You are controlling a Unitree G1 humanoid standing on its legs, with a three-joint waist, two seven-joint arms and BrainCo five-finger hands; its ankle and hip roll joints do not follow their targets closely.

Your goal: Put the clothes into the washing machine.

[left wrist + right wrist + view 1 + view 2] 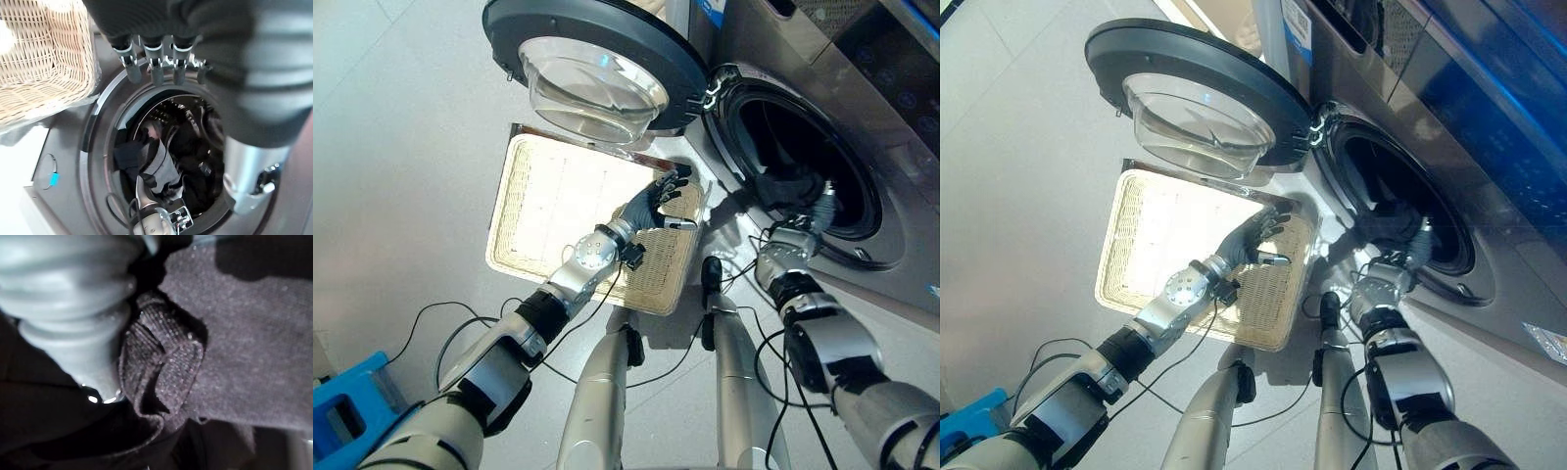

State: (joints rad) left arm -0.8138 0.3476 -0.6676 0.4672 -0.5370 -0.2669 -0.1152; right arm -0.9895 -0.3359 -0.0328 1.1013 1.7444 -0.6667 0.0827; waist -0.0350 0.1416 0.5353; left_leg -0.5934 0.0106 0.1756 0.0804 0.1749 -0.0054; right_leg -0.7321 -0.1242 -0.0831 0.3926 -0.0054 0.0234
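Nearly done: dark clothes [790, 186] inside washing machine [862, 127] drum w/ right hand [824, 208], fingers hidden, can't tell; basket [524, 176] beside machine looks empty, left hand [651, 204] relaxed above it.

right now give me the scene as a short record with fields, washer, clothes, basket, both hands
washing machine: front loader, round door swung wide open
clothes: dark garments at the drum mouth, ribbed cuff visible in the right wrist view
basket: pale wicker, on the floor below the door, looks empty
left hand: over the basket's corner nearest the machine, fingers relaxed, holding nothing
right hand: reaching into the drum among the clothes, fingers hidden
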